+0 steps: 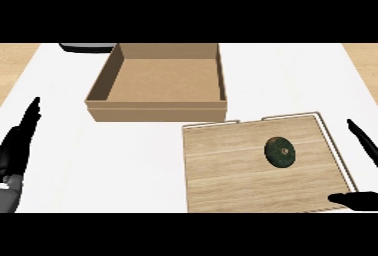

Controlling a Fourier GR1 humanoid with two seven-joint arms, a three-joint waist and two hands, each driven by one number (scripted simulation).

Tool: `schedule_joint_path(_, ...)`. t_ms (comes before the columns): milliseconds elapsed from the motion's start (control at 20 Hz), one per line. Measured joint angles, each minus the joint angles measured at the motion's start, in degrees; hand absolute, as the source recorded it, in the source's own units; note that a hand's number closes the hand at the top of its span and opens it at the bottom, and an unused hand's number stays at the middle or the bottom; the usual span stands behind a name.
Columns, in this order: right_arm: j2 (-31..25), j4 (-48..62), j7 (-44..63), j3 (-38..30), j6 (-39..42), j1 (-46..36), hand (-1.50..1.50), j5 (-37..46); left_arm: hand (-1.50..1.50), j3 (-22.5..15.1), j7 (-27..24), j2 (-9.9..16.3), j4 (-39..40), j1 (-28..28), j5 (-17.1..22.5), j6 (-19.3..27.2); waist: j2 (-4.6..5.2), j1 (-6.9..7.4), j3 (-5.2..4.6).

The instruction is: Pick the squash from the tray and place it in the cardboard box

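Squash (280,152) sits alone on the tray (221,185), right of centre on the wooden board, dark green and untouched. Nothing has hold of it yet, so we're at the very start: the reach is the step in hand.

Right hand (360,199) shows at the tray's right edge, thumb poking in over the near corner, fingers straight and spread wide, empty. It's near the squash but clearly apart from it. Left hand (16,150) rests at the far left edge of the view, fingers up and straight, holding nothing, well away from everything.

Box (159,80) waits just beyond the tray, its near wall close to the tray's far rim, open on top with nothing visible inside. A dark object (87,47) peeks out behind the box's far left corner; can't tell what it is.

Next move, as I read it: right hand swings in over the board, comes down around the squash and curls closed. It's a small, rounded thing lying flat, so it may roll if nudged. Then up, forward and left over that near wall.
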Motion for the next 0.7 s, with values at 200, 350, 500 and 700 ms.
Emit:
schedule_joint_path(200, -4.4, -2.55, 8.12, 3.22, 2.42, -2.52, -1.5, 5.64, 0.0, 0.17, -0.4, -0.25, -0.23, 0.38, -0.58, -0.11, -0.02, 0.21, -0.03)
schedule_joint_path(350, -6.49, -5.42, 16.47, 6.39, 5.15, -5.33, -1.5, 9.68, 0.0, 0.37, -0.32, -0.33, -0.07, 0.03, -0.85, -0.39, -0.03, 0.4, -0.06)
schedule_joint_path(500, -7.06, -7.88, 24.15, 9.33, 8.92, -8.17, -1.5, 12.72, 0.0, 0.95, -1.06, -0.57, 1.0, -0.38, -1.1, -0.69, 0.0, 0.32, -0.06)
schedule_joint_path(700, -5.18, -8.59, 32.09, 11.69, 14.89, -12.82, -1.5, 14.9, 0.0, 1.58, -0.51, -0.87, 0.43, -0.32, -1.55, -1.33, 0.01, 0.35, 0.0)
